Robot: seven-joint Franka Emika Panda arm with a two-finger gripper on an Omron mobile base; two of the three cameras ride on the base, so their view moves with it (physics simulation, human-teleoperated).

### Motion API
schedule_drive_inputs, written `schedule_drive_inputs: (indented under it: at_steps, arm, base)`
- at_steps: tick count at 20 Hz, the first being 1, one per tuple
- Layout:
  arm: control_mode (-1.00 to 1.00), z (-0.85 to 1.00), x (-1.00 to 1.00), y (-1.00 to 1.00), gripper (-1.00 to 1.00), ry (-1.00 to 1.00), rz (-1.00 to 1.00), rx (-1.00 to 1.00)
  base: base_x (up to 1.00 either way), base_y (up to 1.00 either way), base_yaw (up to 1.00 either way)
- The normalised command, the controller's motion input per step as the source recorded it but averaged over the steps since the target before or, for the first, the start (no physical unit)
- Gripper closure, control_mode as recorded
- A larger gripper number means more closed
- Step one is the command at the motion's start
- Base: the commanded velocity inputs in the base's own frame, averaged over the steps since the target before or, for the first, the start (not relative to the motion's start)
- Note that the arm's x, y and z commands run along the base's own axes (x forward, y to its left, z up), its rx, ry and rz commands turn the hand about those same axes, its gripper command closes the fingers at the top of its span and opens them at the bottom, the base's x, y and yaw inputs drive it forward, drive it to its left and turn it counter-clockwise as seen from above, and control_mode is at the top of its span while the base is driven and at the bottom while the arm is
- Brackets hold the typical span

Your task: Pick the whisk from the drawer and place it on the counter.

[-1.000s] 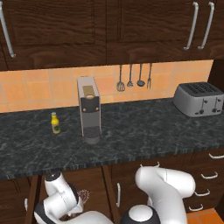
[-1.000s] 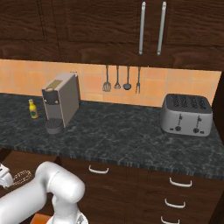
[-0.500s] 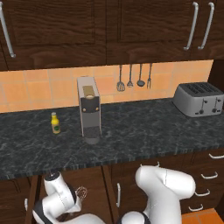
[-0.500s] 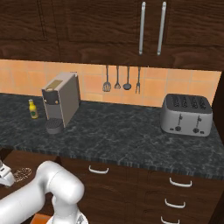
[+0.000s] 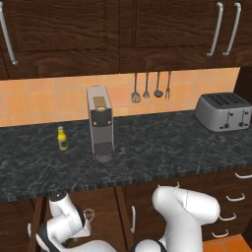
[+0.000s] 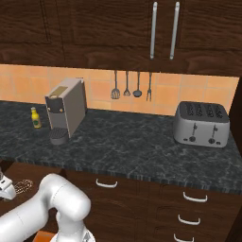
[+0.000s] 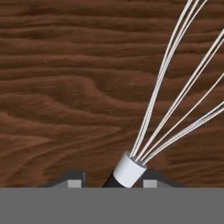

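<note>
whisk (image 7: 175, 92) – silvery wire loops, white collar, black handle

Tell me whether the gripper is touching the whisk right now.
Cannot tell. In the hand view the whisk sits between the two fingertips, its handle running down out of sight, so no contact or gap shows plainly.

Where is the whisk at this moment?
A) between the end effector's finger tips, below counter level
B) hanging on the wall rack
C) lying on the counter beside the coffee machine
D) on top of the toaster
A: the hand view shows the whisk between the end effector finger tips, wood grain behind it; its wire loops show below the counter edge.
</note>
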Motion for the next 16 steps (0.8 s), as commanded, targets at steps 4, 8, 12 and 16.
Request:
schedule_drive_inputs:
  at_steps: [4, 8, 12, 16]
  arm:
    - [-1.00, 0.47, -0.39, 0.00, 1.00, 0.00, 0.00, 0.00]
    - [-1.00, 0.87, -0.59, 0.04, 1.00, 0.00, 0.00, 0.00]
    - [-1.00, 0.88, -0.74, 0.01, 1.00, 0.00, 0.00, 0.00]
    - [-1.00, 1.00, -0.57, 0.02, 1.00, 0.01, 0.02, 0.00]
  base:
    - [0.00, 0.00, 0.00]
    - [0.00, 0.00, 0.00]
    - [0.00, 0.00, 0.00]
    - [0.00, 0.00, 0.00]
